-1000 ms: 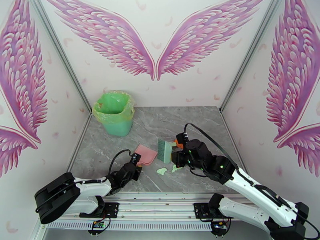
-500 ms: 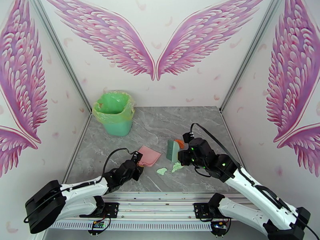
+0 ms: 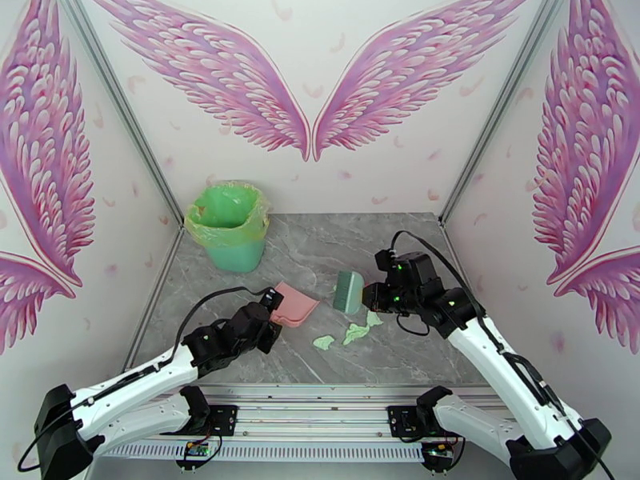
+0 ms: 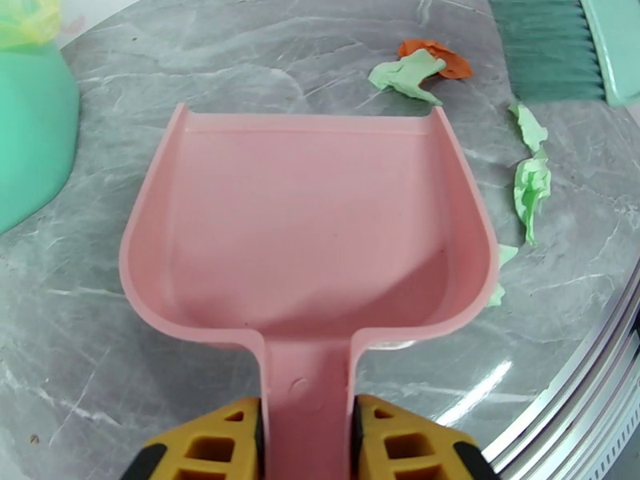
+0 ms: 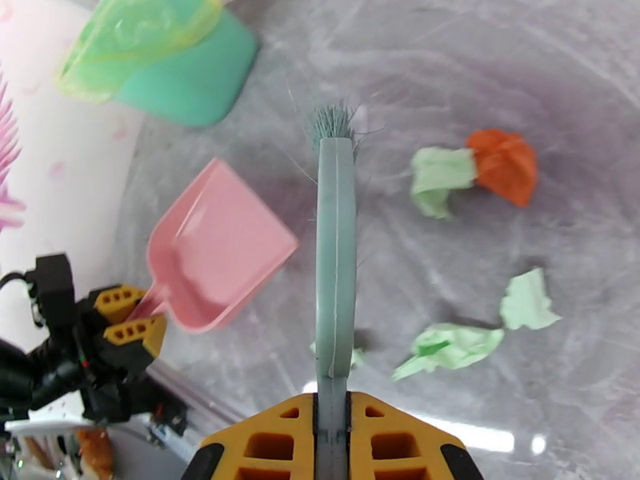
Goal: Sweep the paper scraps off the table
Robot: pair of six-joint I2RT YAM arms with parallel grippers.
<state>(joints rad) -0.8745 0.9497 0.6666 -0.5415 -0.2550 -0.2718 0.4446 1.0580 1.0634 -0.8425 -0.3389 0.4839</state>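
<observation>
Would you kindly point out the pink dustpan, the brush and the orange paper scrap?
pink dustpan (image 4: 308, 234), left wrist view, middle of its pan floor.
brush (image 5: 335, 250), right wrist view, on its green back.
orange paper scrap (image 5: 502, 163), right wrist view, its crumpled middle.

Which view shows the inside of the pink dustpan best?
Left wrist: the pink dustpan is large and seen from behind its handle, clamped by the left gripper, its pan bare. Right wrist shows it smaller, beside the brush the right gripper holds. Top external shows it small, its inside hard to judge.
</observation>
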